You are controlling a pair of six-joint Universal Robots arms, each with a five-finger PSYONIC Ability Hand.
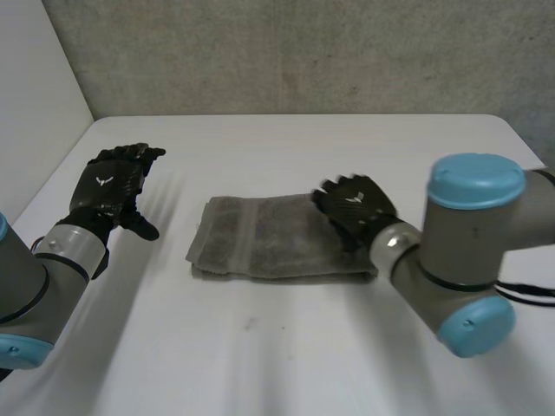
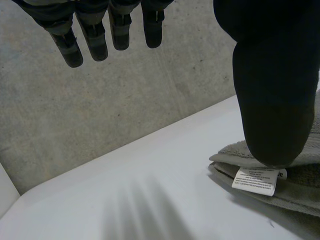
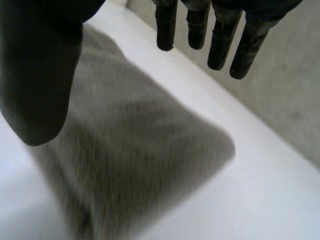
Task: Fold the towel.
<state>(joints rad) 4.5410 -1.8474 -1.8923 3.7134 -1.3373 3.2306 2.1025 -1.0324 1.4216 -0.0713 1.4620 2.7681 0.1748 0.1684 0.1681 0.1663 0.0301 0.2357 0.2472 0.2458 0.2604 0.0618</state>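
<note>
Right hand [image 1: 357, 208]: fingers [image 3: 220, 45] straight, thumb held apart, not gripping. It sits over the right end of the towel [image 1: 264, 238]; can't tell whether the palm touches the cloth. Towel is grey, folded into a flat oblong, lying mid-desk [image 1: 295, 355]. Left hand [image 1: 111, 184]: fingers loosely spread, above bare desk to the left of the towel, apart from it. White care label [image 2: 256, 180] sticks out of the towel's edge near the left thumb. Grey concrete wall [image 1: 303, 52] behind the desk.
</note>
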